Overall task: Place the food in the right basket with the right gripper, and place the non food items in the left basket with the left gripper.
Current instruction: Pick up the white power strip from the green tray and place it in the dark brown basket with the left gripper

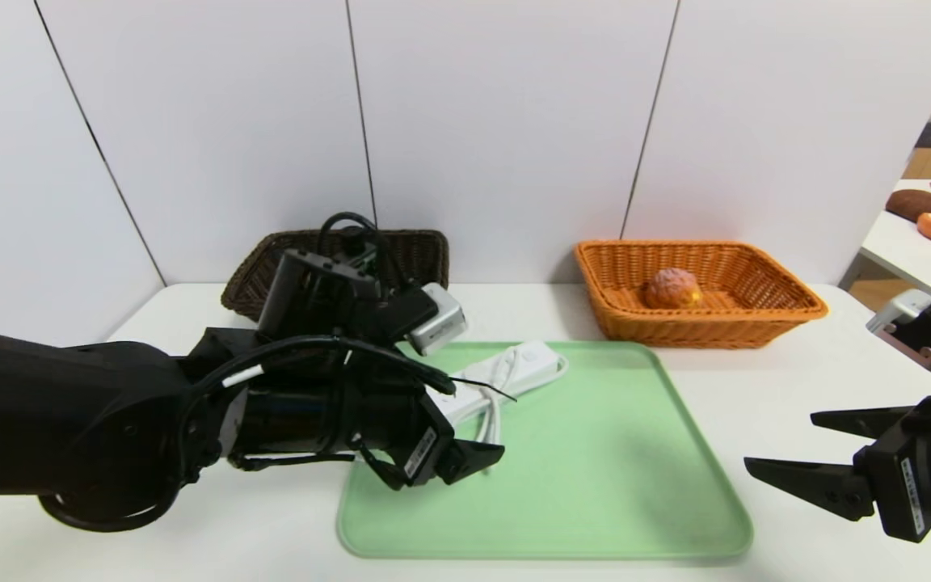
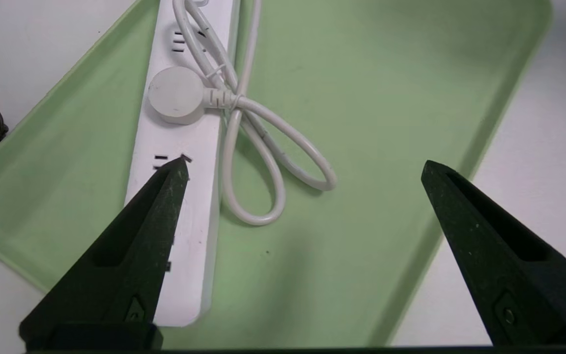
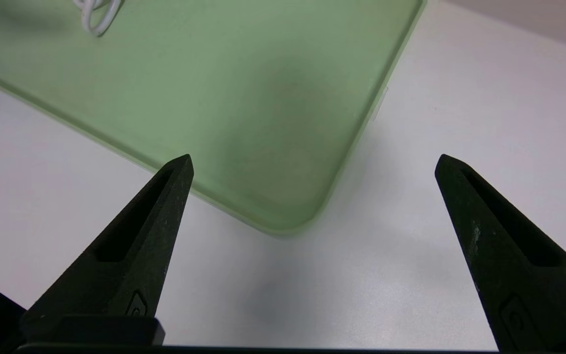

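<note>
1. head view: i have my left gripper [image 2: 304,169], black with two long pointed fingers, above the pale green rectangular tray [image 1: 595,485]; its fingers stand wide apart with nothing between them gripped.
2. long white plastic power strip [image 1: 514,372] with bundled white cord [image 2: 258,162] lies on the tray; in the left wrist view one finger overlaps the strip, contact cannot be told.
3. round white plug [image 2: 177,93] at the strip, joined to the cord.
4. dark brown woven wicker basket [image 1: 421,250] behind the tray, on my left, partly hidden by my left arm; full contents cannot be told.
5. round pinkish-brown bun [image 1: 672,288], yellow-orange at one side, sits inside the bright orange woven wicker basket [image 1: 684,331].
6. my right gripper [image 3: 315,164], black, two-fingered, is off the tray's right side, spread wide, holding nothing.
</note>
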Robot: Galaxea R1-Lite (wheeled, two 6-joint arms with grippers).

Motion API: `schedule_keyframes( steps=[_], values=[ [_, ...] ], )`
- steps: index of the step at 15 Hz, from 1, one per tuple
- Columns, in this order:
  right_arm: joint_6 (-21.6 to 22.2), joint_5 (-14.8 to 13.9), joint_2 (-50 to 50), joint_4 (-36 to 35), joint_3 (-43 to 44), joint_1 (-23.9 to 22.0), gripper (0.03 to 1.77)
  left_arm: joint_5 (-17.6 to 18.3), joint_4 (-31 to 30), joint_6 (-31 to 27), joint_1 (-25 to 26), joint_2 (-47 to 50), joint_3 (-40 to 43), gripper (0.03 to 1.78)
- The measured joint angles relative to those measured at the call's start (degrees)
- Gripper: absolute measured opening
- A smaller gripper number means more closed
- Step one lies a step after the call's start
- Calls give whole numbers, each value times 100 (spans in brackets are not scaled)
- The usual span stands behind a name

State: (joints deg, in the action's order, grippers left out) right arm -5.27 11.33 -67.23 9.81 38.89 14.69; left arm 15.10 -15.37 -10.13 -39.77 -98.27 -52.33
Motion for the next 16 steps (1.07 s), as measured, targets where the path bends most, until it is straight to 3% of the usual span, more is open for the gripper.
schedule_keyframes(
  steps=[9,16],
  values=[
    [-5,17,-11,-1,-24,-157,170,0,1209,-679,435,-633,-1252,169],
    [-5,20,-27,-1,-41,-193,170,20,1190,-753,571,-1072,-1459,169]
  ],
)
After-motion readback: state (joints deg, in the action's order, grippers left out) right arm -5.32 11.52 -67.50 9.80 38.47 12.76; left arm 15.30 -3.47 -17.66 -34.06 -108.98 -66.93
